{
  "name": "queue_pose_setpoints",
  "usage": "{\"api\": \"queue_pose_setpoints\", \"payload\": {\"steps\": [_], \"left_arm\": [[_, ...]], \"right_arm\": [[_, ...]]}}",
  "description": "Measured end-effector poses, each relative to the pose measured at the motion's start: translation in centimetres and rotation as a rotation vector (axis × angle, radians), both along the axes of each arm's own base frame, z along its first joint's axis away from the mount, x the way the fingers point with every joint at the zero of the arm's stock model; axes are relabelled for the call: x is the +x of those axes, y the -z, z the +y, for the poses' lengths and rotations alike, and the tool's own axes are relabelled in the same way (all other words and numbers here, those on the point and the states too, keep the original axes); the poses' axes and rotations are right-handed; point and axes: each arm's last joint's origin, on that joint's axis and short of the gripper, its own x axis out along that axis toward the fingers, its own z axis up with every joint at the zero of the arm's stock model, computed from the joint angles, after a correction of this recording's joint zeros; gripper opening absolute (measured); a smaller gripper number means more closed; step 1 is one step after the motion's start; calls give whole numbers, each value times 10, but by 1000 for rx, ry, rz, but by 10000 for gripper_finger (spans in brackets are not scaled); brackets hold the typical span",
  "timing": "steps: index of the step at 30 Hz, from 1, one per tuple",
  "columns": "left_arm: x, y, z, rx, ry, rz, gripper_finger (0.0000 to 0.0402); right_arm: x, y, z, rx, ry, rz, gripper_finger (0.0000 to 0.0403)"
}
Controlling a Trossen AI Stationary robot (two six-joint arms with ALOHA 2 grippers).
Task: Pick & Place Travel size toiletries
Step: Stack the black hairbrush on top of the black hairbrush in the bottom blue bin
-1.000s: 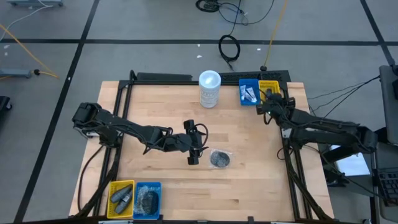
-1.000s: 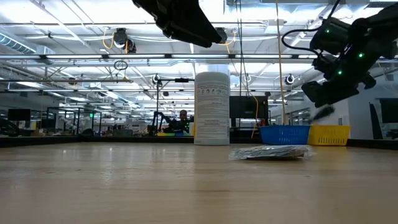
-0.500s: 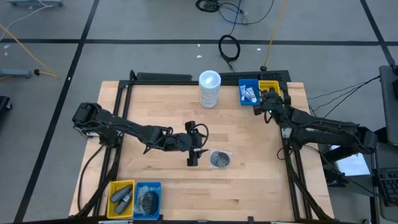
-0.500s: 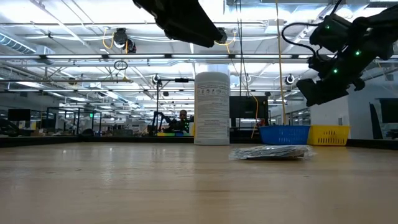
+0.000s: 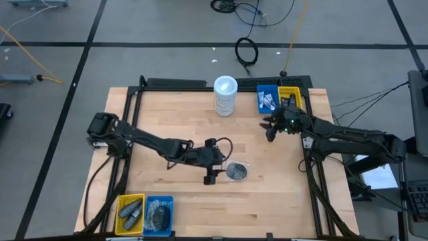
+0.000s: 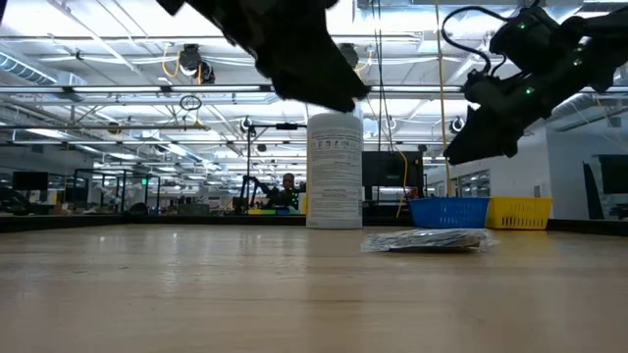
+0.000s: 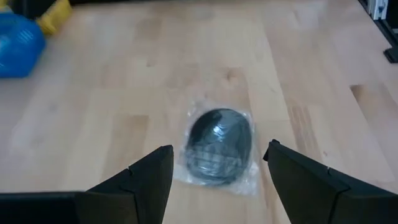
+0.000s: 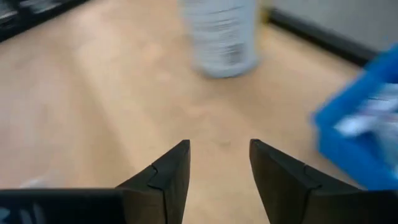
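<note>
My left end effector (image 7: 217,171) hangs with its fingers (image 7: 144,182) spread wide, just above and beside the round dark clear-wrapped bundle (image 7: 217,146), which lies flat on the bare wood near the middle of the desk (image 5: 167,120), untouched. My right end effector (image 8: 219,168) is up in the air near the far right corner, its fingers parted with nothing between them, pointing toward the tall white canister (image 8: 222,34) at the far edge. Just beside it sit a blue bin (image 5: 267,100) holding small white tubes and a yellow bin (image 5: 289,94). At the near left corner another yellow bin (image 5: 131,211) holds grey mini bottles, and a blue one (image 5: 158,213) holds a dark bundle.
</note>
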Motion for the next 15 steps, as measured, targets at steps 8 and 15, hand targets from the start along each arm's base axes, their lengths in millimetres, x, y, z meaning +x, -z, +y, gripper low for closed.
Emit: {"api": "queue_pose_setpoints", "payload": {"steps": [8, 15], "left_arm": [[14, 31, 6, -96, 31, 63, 255], [17, 38, 6, -117, 26, 72, 255]], "right_arm": [[12, 2, 31, 39, -263, 4, 157], [22, 11, 64, 43, -484, 67, 157]]}}
